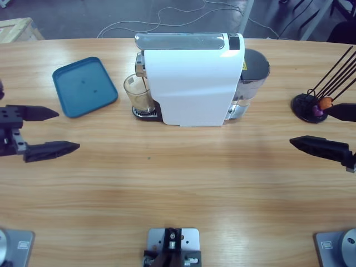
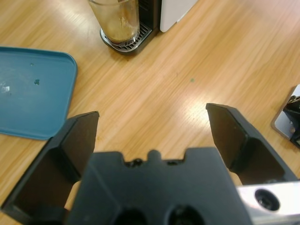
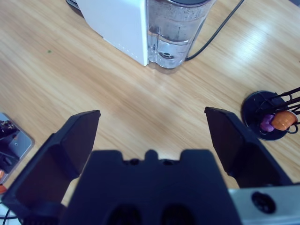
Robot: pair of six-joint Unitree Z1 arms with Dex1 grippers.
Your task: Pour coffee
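Spanning the whole scene, the long wooden table (image 1: 178, 183) carries everything else. Near its far middle stands the white coffee machine (image 1: 194, 78), with a clear water tank (image 3: 176, 37) at its right end and a black cable (image 3: 220, 28) trailing away from it. To the machine's left lies a blue tray (image 1: 83, 86), flat on the wood and bare apart from a few specks.

Both arms wait low at the table's side edges, well apart from the machine. The left gripper (image 1: 47, 130) has its jaws spread wide with nothing between them, and its wrist view looks over bare wood toward the tray and the glass. The right gripper (image 1: 328, 129) is likewise spread and holds nothing.

Under the machine's spout, on the small drip grate (image 2: 125, 41), stands a clear glass tumbler (image 1: 139, 93). The coffee (image 2: 121, 29) sits inside it as a light-brown drink filling most of the glass.

Just beyond the right gripper is a black capsule holder (image 1: 307, 105) with thin rods rising from its round base; an orange capsule (image 3: 283, 119) and a purple capsule (image 3: 267, 123) rest at its foot, side by side.
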